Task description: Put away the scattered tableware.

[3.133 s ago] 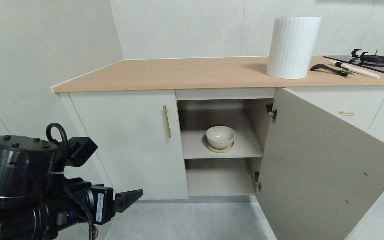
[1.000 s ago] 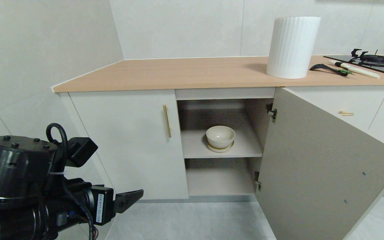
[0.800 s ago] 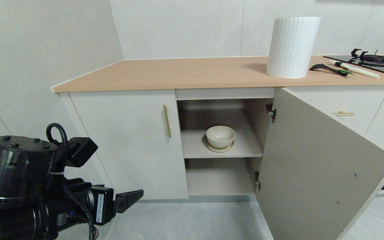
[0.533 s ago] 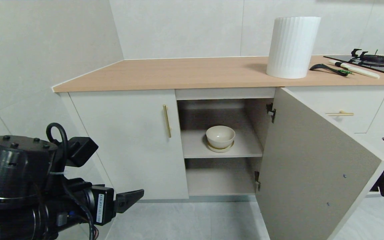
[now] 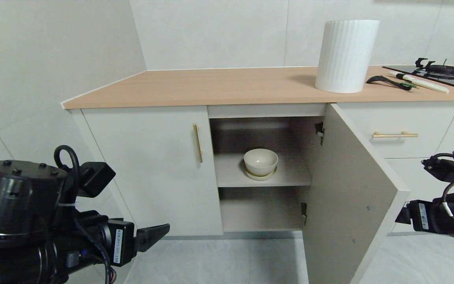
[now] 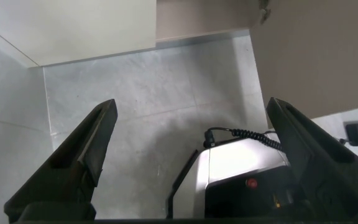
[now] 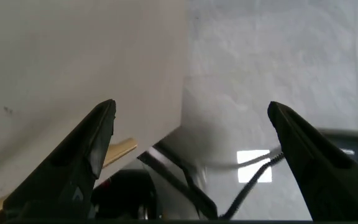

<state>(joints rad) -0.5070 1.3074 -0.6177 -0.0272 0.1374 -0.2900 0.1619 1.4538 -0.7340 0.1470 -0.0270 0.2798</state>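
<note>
Evidently the step in hand is the shutting of the cabinet (image 5: pixel 148 165), since its door (image 5: pixel 353 189) is seen half open, hinged on the right of the opening, with the right gripper (image 7: pixel 190 112) placed at the outer face near the free edge. Its fingers are spread and nothing is held; whether the door is touched cannot be told. A gold handle (image 7: pixel 120 151) is glimpsed just beside one finger. The left gripper (image 6: pixel 190 106) is kept low and well apart from the cabinet, over the floor (image 5: pixel 219 260), its fingers likewise spread and empty.

The tableware is found inside: a bowl (image 5: pixel 260 161) is set upright on a saucer (image 5: pixel 260 174) on the upper shelf (image 5: pixel 231 173), well back from the front edge, so the door's path is judged to be free. What is called for next is probably a steady push along the hinge arc until the door lies flush, with the fingers kept out of the closing gap.

Above, a wooden counter (image 5: pixel 211 85) is fitted into a corner of pale tiled walls (image 5: pixel 53 51). A tall ribbed white container (image 5: pixel 347 55) is stood on it, with a hob (image 5: pixel 445 71) at the far right. Between them a black utensil (image 5: pixel 388 81) and a white one (image 5: pixel 422 83) are left lying; if these are counted as tableware, the task is judged unfinished.
</note>
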